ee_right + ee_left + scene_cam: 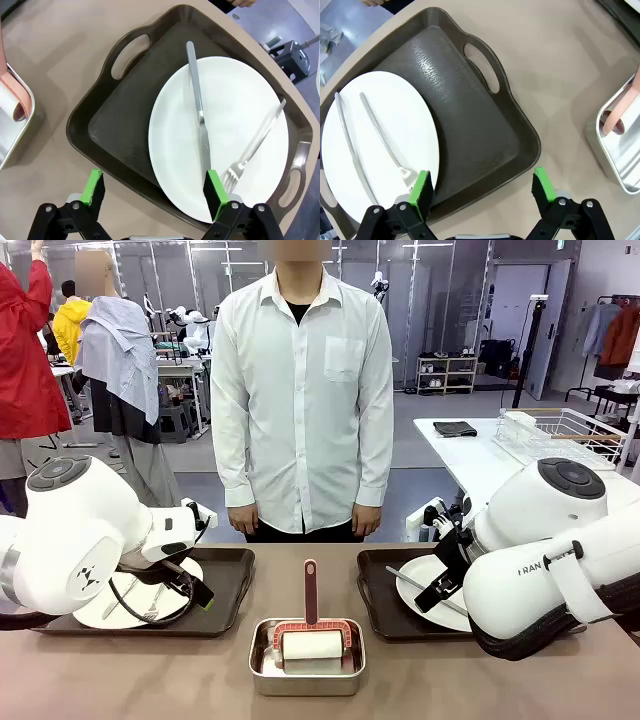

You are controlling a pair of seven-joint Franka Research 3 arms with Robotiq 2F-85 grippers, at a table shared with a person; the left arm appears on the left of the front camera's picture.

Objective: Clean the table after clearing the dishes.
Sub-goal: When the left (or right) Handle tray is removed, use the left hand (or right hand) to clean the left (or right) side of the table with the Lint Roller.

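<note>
The taupe-brown table (120,680) carries two dark brown handled trays. The left tray (235,580) (485,135) holds a white plate (95,618) (380,145) with a knife and fork lying on it. My left gripper (196,592) (482,190) hovers open over this tray's near edge; one green pad is above the plate's rim, the other past the tray's corner. The right tray (375,600) (115,115) bears a white plate (425,570) (225,150) with a knife (199,110) and fork (257,140). My right gripper (440,588) (154,190) hangs open above its near edge.
A shiny steel pan (262,680) (620,160) with a red-handled white roller (310,640) sits at the front middle, between the trays. A person in a white shirt stands at the far side, arms down. A white table with a wire basket (560,435) stands back right.
</note>
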